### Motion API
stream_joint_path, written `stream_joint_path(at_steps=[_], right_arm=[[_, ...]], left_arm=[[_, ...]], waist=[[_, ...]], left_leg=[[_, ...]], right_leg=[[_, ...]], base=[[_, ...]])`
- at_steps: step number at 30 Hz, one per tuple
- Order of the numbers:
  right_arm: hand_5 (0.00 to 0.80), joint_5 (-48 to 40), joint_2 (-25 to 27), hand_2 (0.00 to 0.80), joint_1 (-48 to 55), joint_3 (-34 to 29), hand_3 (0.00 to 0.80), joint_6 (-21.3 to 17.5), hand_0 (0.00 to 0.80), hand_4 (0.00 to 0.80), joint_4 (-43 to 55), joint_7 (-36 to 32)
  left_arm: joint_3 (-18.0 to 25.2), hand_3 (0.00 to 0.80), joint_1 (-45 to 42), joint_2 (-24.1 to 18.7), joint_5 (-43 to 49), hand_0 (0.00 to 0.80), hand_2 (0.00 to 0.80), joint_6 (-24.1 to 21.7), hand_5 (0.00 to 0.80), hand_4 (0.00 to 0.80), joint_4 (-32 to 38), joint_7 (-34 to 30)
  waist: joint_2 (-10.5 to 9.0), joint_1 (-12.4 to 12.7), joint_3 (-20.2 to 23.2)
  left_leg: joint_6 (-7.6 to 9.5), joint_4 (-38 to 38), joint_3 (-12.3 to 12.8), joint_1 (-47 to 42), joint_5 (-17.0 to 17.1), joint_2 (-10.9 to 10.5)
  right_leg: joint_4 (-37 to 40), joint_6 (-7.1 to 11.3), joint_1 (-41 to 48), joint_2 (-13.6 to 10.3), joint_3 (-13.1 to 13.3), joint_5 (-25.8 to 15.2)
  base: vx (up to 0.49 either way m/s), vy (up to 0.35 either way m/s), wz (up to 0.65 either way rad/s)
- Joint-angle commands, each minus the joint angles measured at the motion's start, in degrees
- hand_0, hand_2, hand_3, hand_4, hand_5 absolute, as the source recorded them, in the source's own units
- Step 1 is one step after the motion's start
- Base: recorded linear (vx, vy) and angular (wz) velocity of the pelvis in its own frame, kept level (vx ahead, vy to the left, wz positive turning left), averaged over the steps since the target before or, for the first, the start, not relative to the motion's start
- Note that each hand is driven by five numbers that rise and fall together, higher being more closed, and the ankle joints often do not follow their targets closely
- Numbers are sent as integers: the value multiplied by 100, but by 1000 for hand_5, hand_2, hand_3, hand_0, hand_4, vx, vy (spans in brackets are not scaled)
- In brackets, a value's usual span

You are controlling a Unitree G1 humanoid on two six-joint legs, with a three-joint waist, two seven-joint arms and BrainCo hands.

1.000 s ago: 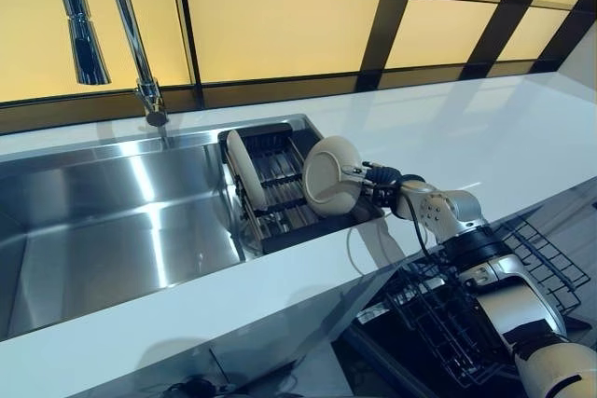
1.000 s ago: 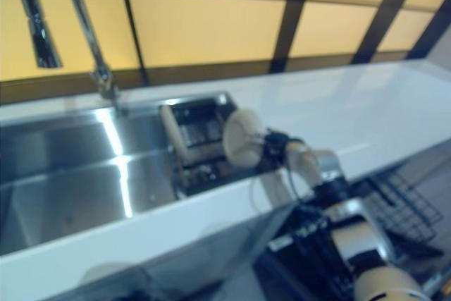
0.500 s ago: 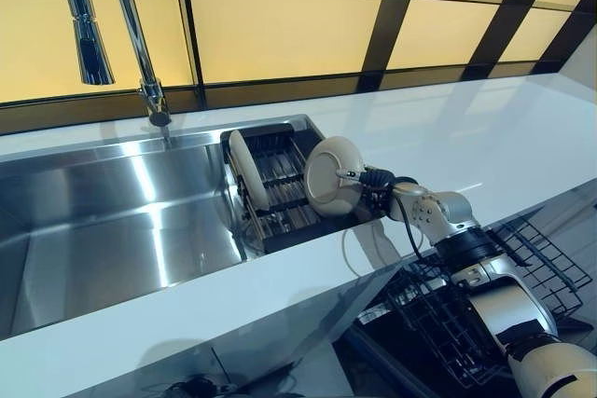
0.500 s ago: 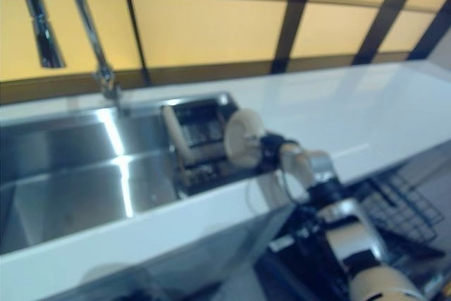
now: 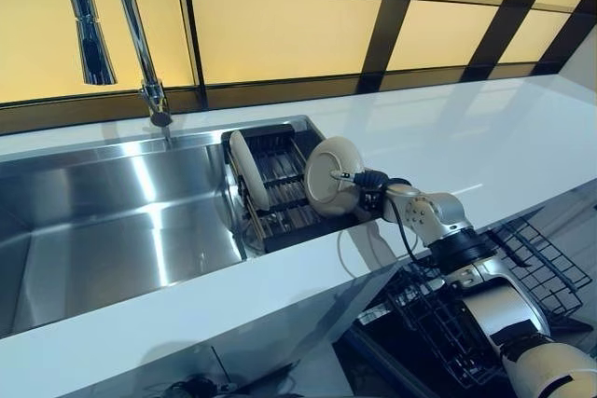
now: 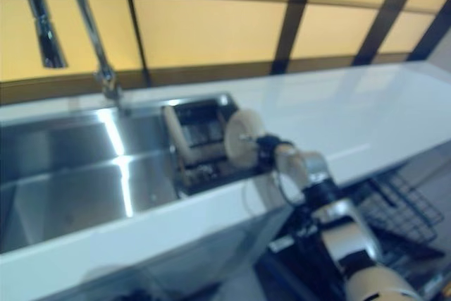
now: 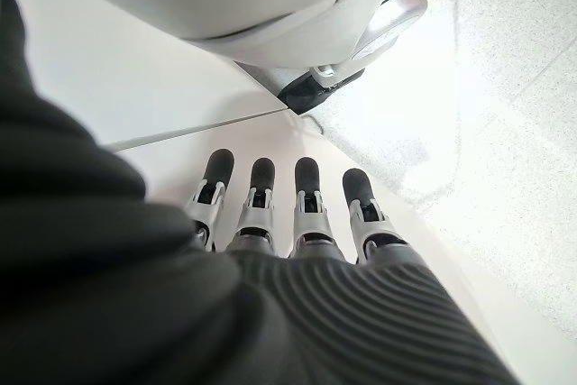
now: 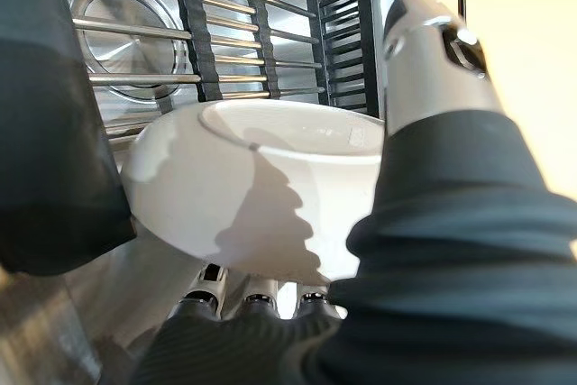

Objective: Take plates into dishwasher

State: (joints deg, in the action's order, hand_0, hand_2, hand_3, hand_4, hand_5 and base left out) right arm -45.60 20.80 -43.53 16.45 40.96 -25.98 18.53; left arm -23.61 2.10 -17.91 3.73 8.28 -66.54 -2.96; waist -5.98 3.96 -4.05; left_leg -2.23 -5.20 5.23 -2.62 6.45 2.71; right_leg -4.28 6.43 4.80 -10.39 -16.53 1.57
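A white plate (image 5: 331,174) is stood on edge, the right hand (image 5: 373,187) open around it, in the right end of a dark dish rack (image 5: 280,195) that is set into the right part of a steel sink (image 5: 112,230). In the right wrist view the plate (image 8: 257,182) is seen between the open thumb and fingers — the thumb (image 8: 433,69) is laid over one face and the fingers (image 8: 257,299) are tucked under the other. A second white plate (image 5: 243,168) is stood upright in the rack's left end, well apart from the first one. A tall chrome faucet (image 5: 121,25) is seen behind the sink, and the white countertop (image 5: 466,137) is spread to the right. Below the counter edge a wire dishwasher basket (image 5: 466,314) is visible. The left hand (image 7: 297,214) is shown best in its own wrist view — its fingers are held straight, side by side, with nothing in them.
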Motion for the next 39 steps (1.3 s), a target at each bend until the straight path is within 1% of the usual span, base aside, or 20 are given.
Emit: stream_joint_path(at_steps=[1,6,15,16,17,18,19,22,25,26,30,34,38,39], right_arm=[[0,137,125,0,-665,-14,0,-237,0,0,-171,98],[0,171,101,0,-681,-14,0,-260,0,0,-223,89],[0,296,53,0,-696,-22,0,-366,0,0,-226,317],[122,361,41,122,-709,-20,122,-367,122,122,-233,346],[166,373,49,166,-719,-26,166,-344,166,166,-221,380],[251,416,59,251,-734,-31,251,-344,251,251,-225,413],[430,448,56,430,-747,-37,430,-351,430,430,-243,439],[584,557,56,584,-754,-55,584,-391,584,584,-301,460],[765,613,58,765,-808,-52,765,-401,765,765,-363,508],[800,629,63,800,-815,-54,800,-404,800,800,-371,515],[800,694,95,800,-845,-46,800,-476,800,800,-443,499],[800,675,124,800,-855,-69,800,-456,800,800,-448,485],[800,655,156,800,-908,-87,800,-530,800,800,-453,508],[800,743,155,800,-930,-76,800,-610,800,800,-449,487]], left_arm=[[-331,0,564,48,148,0,0,-42,0,0,-123,-1],[-328,0,579,47,157,0,0,-52,0,0,-142,-17],[-336,0,570,61,173,0,0,-65,0,0,-123,-48],[-351,0,583,64,155,0,0,-59,0,0,-121,-52],[-349,0,582,69,152,0,0,-65,0,0,-120,-53],[-358,0,585,75,145,0,0,-64,0,0,-121,-53],[-353,0,587,85,152,0,0,-68,0,0,-122,-52],[-368,0,593,89,158,0,0,-57,0,0,-123,-62],[-372,0,607,96,163,0,0,-52,0,0,-126,-72],[-376,0,608,95,164,0,0,-47,0,0,-125,-73],[-356,0,600,83,189,0,0,-59,0,0,-137,-96],[-349,0,590,89,206,0,0,-78,0,0,-151,-97],[-373,0,601,83,190,0,0,-61,0,0,-137,-102],[-368,0,613,86,199,0,0,-59,0,0,-148,-109]], waist=[[214,187,40],[217,195,40],[225,201,41],[228,199,39],[228,199,37],[227,198,34],[228,197,33],[230,201,32],[229,211,34],[229,212,34],[223,221,51],[219,226,53],[217,233,54],[214,235,56]], left_leg=[[334,20,106,-485,-847,-197],[336,20,90,-490,-850,-201],[334,20,68,-504,-856,-204],[335,20,74,-503,-857,-204],[336,20,76,-504,-859,-204],[336,20,74,-507,-861,-206],[339,20,73,-509,-864,-207],[344,20,66,-518,-872,-210],[346,20,54,-521,-876,-215],[346,20,55,-520,-877,-215],[342,20,56,-526,-880,-210],[346,20,46,-532,-881,-211],[347,20,42,-532,-883,-208],[347,20,39,-532,-881,-209]], right_leg=[[-917,393,-557,-470,41,-830],[-931,393,-566,-486,26,-838],[-977,405,-598,-506,28,-862],[-982,406,-599,-509,28,-859],[-984,408,-601,-514,29,-861],[-986,409,-603,-516,30,-866],[-988,409,-604,-517,32,-867],[-1007,414,-616,-531,29,-883],[-1012,413,-622,-542,25,-882],[-1011,414,-621,-544,23,-881],[-1010,422,-620,-552,15,-885],[-1011,421,-618,-554,9,-891],[-1021,419,-627,-562,1,-891],[-1019,416,-627,-560,2,-890]], base=[[0,0,0],[0,0,0],[0,0,0],[0,0,0],[0,0,0],[0,0,0],[0,0,0],[0,0,0],[0,0,0],[0,0,0],[0,0,0],[0,0,0],[0,0,0],[0,0,0]])
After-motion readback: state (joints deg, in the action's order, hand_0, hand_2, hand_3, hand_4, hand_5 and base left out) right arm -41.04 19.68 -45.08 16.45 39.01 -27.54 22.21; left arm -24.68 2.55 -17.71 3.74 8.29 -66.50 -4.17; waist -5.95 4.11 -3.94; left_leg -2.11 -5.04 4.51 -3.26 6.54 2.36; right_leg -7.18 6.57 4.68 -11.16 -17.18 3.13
